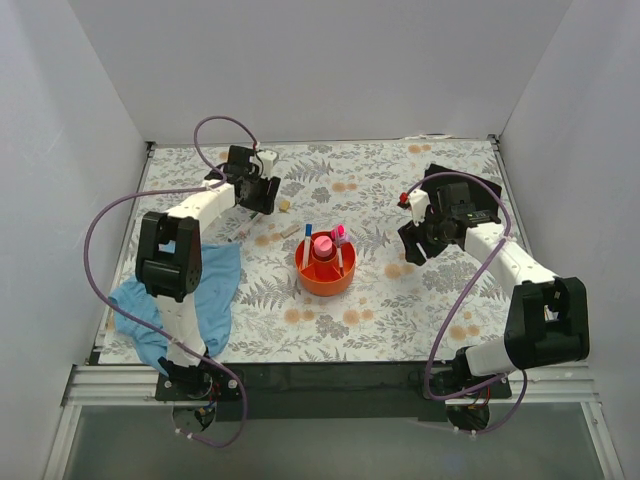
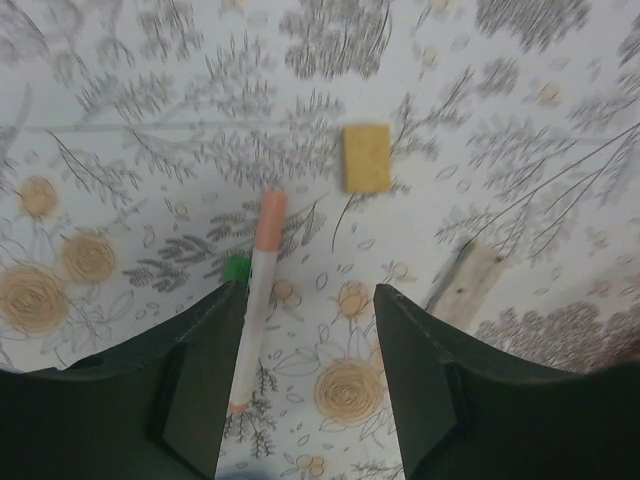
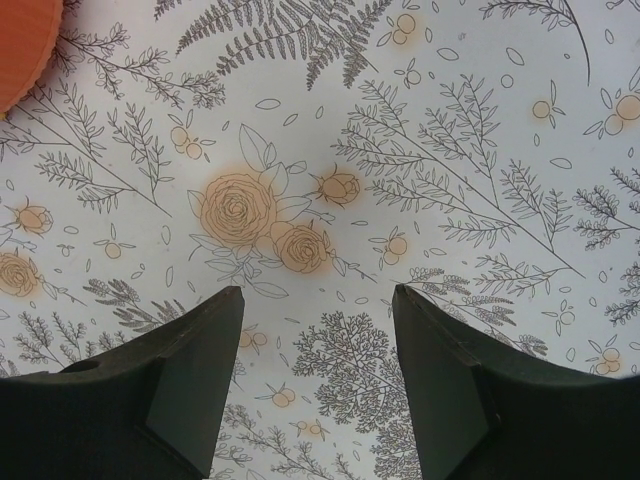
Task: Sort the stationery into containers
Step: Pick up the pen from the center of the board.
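The orange organizer (image 1: 325,272) stands mid-table and holds a blue-capped pen (image 1: 309,234), a pink piece (image 1: 323,243) and a pink-and-white highlighter (image 1: 340,236). My left gripper (image 1: 256,200) is open low over the table at the back left. In the left wrist view a white pen with a salmon cap (image 2: 262,280) lies just inside the left finger of that gripper (image 2: 312,292), with a green cap (image 2: 236,267) beside it. A tan block (image 2: 366,157) and a pale wooden block (image 2: 470,283) lie ahead. My right gripper (image 1: 412,245) (image 3: 318,292) is open and empty.
A blue cloth (image 1: 195,290) lies at the left front under the left arm. Two small tan blocks (image 1: 285,206) sit between the left gripper and the organizer. The organizer's rim (image 3: 20,40) shows at the top left of the right wrist view. White walls enclose the table.
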Robot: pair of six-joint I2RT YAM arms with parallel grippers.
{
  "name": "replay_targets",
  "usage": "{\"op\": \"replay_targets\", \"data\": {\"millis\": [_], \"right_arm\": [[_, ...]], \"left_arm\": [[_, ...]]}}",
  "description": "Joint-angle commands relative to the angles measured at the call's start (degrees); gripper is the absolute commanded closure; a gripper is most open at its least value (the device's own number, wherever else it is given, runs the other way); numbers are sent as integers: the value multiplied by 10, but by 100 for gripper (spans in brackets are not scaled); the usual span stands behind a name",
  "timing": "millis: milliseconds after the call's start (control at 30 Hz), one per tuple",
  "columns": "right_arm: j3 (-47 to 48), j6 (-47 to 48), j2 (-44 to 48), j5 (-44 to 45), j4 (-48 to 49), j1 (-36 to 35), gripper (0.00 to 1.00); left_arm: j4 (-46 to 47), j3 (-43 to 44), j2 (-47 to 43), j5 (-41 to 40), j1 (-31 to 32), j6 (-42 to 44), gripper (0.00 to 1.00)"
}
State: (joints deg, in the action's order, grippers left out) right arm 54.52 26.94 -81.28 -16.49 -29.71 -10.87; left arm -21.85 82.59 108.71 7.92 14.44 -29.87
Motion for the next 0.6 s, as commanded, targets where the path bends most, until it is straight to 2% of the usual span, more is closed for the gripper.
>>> {"op": "replay_targets", "data": {"millis": [0, 233, 567], "right_arm": [[-2, -7, 14, -16, 18, 3, 30], [-23, -8, 22, -16, 22, 3, 29], [-9, -9, 4, -12, 25, 3, 29]], "left_arm": [[-103, 66, 26, 25, -16, 60, 46], [-142, 86, 63, 44, -23, 73, 48], [-139, 100, 112, 39, -36, 77, 53]]}}
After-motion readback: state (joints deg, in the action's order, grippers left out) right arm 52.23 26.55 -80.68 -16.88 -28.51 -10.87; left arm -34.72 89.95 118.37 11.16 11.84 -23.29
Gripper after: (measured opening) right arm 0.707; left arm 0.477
